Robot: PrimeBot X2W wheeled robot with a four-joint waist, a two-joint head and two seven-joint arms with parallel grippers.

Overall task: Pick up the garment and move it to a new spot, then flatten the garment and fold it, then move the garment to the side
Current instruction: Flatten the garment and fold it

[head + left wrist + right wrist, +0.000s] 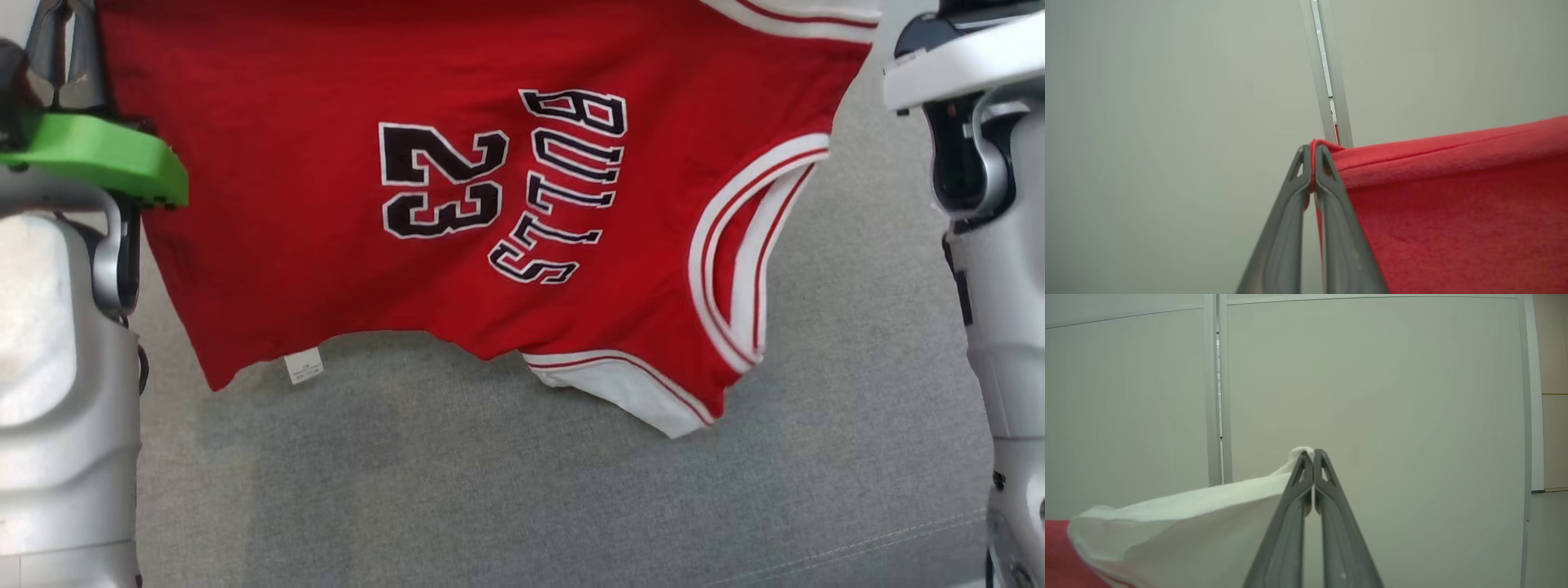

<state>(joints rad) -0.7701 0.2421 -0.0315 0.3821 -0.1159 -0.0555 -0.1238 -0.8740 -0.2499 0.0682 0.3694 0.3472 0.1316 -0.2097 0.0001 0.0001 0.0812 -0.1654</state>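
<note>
Jersey (343,204) hangs spread between both arms over the grey cloth surface (571,506). Left gripper (1312,151) is pinched tight on the red hem corner and right gripper (1313,455) on the white trim, each by the very tips. Pulling the arms further apart could slip an edge free, and the sagging lower strap may land creased

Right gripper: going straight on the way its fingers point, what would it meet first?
Beyond the white trim pinched in the right gripper, the way looks free until the pale wall panel; how far off is unclear.
</note>
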